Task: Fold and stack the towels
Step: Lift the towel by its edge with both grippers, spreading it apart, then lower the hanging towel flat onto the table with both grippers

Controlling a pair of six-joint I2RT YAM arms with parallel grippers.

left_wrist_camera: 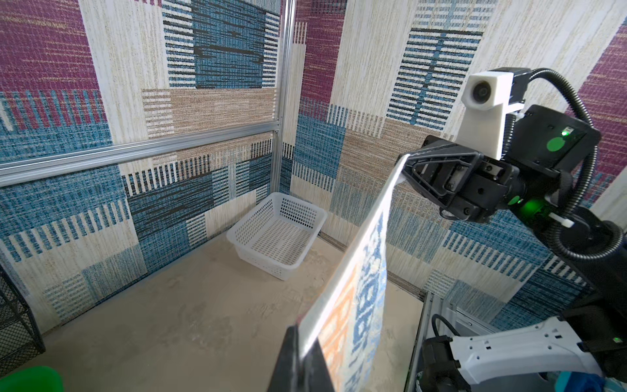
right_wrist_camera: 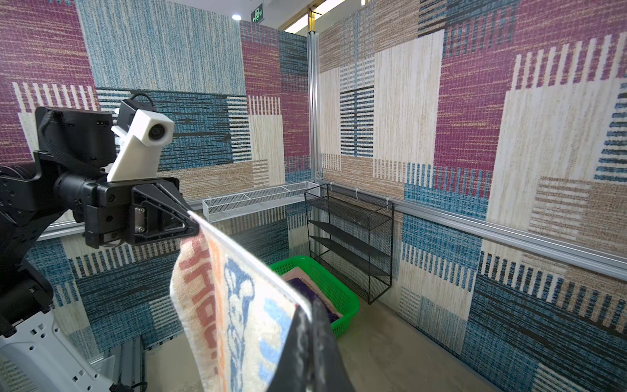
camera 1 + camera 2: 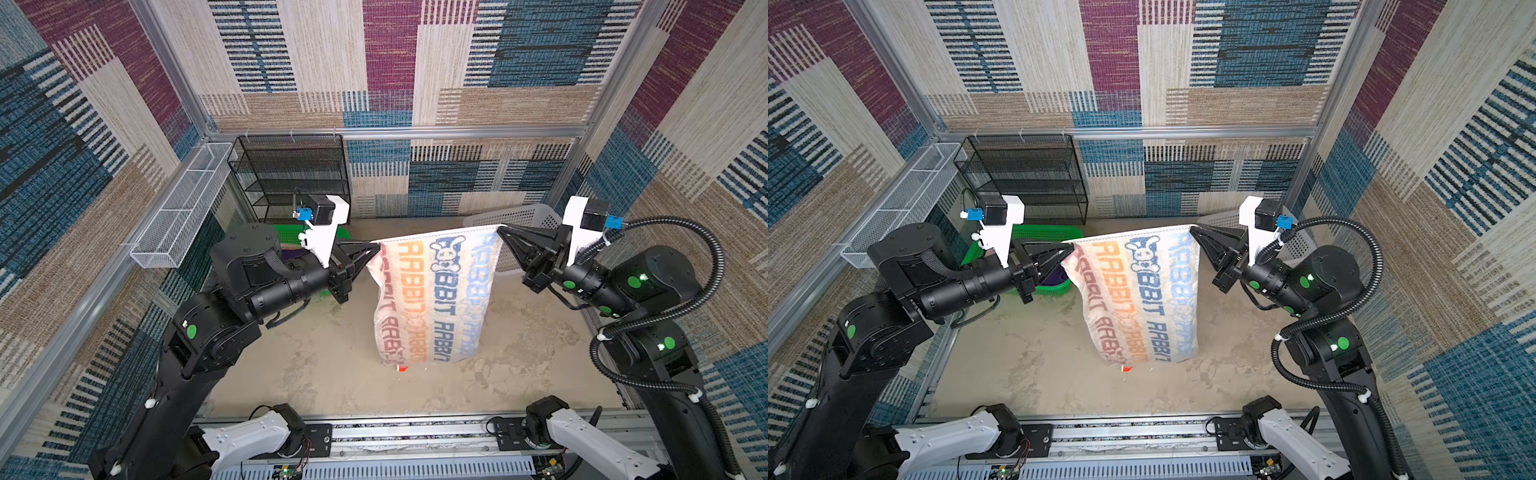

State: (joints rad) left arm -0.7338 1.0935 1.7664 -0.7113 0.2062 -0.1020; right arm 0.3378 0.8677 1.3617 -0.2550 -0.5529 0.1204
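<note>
A sandy, mottled table (image 3: 316, 374) is enclosed by walls clad in patchwork carpet of blue, maroon and cream. Above the middle of that table a lettered towel (image 3: 432, 299) (image 3: 1142, 299) is held up in the air. Its cream terry ground is crossed by rows of the word RABBIT in faded red, orange, dark blue and pale blue, with a blue rabbit figure near the top. Its upper edge is drawn taut and level. The cloth hangs in a loose sheet, and a small red tag (image 3: 401, 368) is seen at its lower hem. Whether that hem touches the table cannot be told. One upper corner is pinched tight in the left gripper (image 3: 374, 247) (image 2: 193, 217) and the other in the right gripper (image 3: 500, 227) (image 1: 405, 159). Both grippers are laid nearly horizontal, with their tips turned towards each other across the towel. The two arms are raised from the front rail and bent inwards at the elbow. Behind the towel on its left side a green basket (image 2: 349, 298) is set, in which a purple cloth (image 2: 302, 281) and a pink cloth (image 2: 295, 271) are piled. A black wire rack (image 3: 291, 178) is stood beyond that. Behind the towel's right corner a white basket (image 1: 278, 234) is placed.
</note>
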